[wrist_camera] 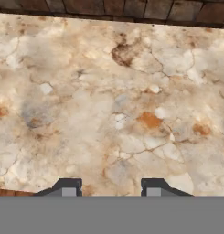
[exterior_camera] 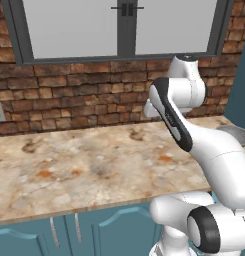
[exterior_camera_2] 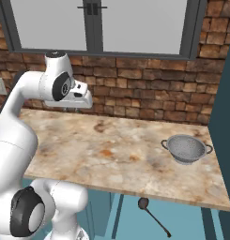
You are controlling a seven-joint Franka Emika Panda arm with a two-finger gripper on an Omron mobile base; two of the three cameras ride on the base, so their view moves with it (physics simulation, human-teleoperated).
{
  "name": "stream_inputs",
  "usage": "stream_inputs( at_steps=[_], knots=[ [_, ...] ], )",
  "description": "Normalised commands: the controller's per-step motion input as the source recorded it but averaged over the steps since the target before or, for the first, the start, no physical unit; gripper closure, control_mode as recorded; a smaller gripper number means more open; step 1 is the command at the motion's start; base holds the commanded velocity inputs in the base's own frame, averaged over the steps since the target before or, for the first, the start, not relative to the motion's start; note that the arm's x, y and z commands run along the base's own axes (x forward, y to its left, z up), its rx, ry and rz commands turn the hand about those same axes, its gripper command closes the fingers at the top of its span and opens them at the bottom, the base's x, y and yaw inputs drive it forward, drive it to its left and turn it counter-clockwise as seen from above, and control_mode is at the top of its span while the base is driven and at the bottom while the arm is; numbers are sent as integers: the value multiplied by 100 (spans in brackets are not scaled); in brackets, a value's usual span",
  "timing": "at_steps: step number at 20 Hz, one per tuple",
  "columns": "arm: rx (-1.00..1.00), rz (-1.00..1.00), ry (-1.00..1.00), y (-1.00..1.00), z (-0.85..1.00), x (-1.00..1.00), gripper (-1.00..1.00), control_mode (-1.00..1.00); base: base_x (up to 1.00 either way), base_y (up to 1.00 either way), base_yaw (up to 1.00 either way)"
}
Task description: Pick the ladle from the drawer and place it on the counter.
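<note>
The ladle [exterior_camera_2: 153, 215] lies in the open drawer below the counter [exterior_camera_2: 126, 159], in front of the colander [exterior_camera_2: 186, 149]. The gripper [wrist_camera: 111, 187] hovers above the counter, its fingers apart and empty, probably because the reach down has not begun.

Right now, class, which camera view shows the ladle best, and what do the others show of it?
The right base view shows it best: the ladle lies below the counter edge, dark bowl and thin handle clear. The left base view has the arm across that side. The hand view looks down on the counter between open jaws.

Dark ladle [exterior_camera_2: 153, 215] lying below the marbled beige counter [exterior_camera_2: 121, 154] edge, bowl nearest the edge
</note>
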Motion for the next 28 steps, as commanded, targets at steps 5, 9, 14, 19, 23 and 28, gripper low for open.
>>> stream_inputs(
  at_steps=[5, 9, 14, 19, 23, 28],
  knots=[
    [2, 0, -5, -20, 0, -38, -100, -100, 0, 0, 0],
    [14, 0, -11, -63, 0, -96, -100, -100, 0, 0, 0],
    [21, 0, -8, -88, -2, -100, -100, -100, 0, 0, 0],
    [13, -6, -3, -100, -13, -100, -100, -100, 0, 0, 0],
    [3, -10, 5, -100, -18, -100, -100, -100, 0, 0, 0],
    [0, -5, 19, -100, -26, -70, -100, -100, 0, 0, 0]
  ],
)
